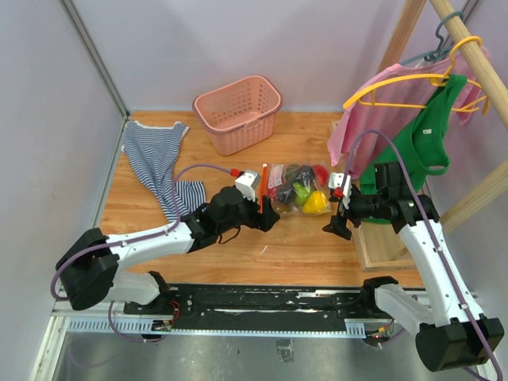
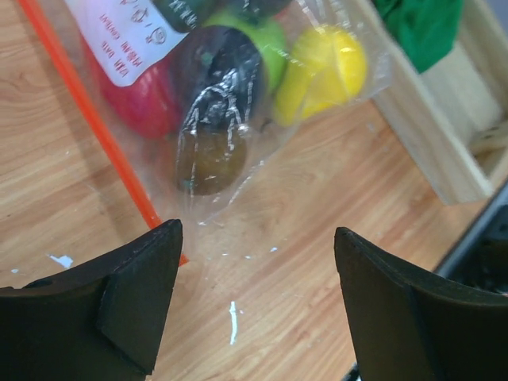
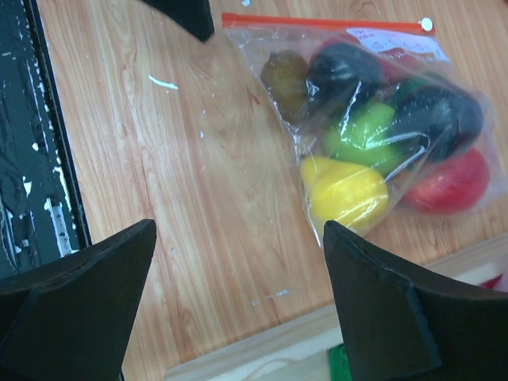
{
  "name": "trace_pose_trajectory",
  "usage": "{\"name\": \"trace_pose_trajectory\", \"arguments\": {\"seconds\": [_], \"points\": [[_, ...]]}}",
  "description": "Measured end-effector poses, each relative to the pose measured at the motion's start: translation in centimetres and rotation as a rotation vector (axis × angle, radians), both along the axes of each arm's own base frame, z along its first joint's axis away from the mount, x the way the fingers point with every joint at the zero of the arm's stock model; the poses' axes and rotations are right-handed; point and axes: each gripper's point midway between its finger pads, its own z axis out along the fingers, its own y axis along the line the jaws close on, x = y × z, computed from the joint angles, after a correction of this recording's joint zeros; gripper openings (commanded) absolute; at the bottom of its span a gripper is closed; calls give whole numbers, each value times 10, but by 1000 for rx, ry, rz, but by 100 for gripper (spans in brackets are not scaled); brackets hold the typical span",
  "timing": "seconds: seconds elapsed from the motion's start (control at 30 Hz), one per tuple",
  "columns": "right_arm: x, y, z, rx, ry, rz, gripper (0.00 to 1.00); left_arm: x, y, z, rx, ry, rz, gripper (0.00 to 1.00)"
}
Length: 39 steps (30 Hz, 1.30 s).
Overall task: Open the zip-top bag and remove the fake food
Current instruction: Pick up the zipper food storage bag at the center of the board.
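Note:
The zip-top bag point(image 1: 295, 190) lies flat on the wooden table between my two grippers, its red-orange zip strip point(image 2: 95, 127) on the left side. The fake food is inside it: a yellow piece point(image 3: 349, 192), a light green one point(image 3: 363, 133), a red one point(image 3: 448, 184), dark purple ones point(image 2: 216, 71) and a brownish one point(image 2: 210, 163). My left gripper point(image 2: 258, 238) is open just off the bag's near corner, its left finger over the strip's end, nothing between the fingers. My right gripper point(image 3: 238, 230) is open near the yellow piece, holding nothing.
A pink slotted basket point(image 1: 238, 111) stands at the back. A striped shirt point(image 1: 159, 163) lies at the left. A wooden rack with pink and green clothes on hangers point(image 1: 429, 119) stands at the right, its base board point(image 3: 278, 349) close under my right gripper.

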Motion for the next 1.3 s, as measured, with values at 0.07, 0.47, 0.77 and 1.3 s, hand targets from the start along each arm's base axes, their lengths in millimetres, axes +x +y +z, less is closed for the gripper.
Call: {"name": "trace_pose_trajectory", "arguments": {"seconds": [0.07,0.47,0.77,1.3], "points": [[4,6,0,13,8,9,91,5,-3,-12,52,18,30,87],[17,24,-17,62,103,-8,97,30,60,-66,-189,300,243,69],[10,32,-14,67,93,4,98,48,30,-55,-440,392,198,43],[7,30,-13,69,84,-8,98,60,1,-53,-685,471,99,0]]}}
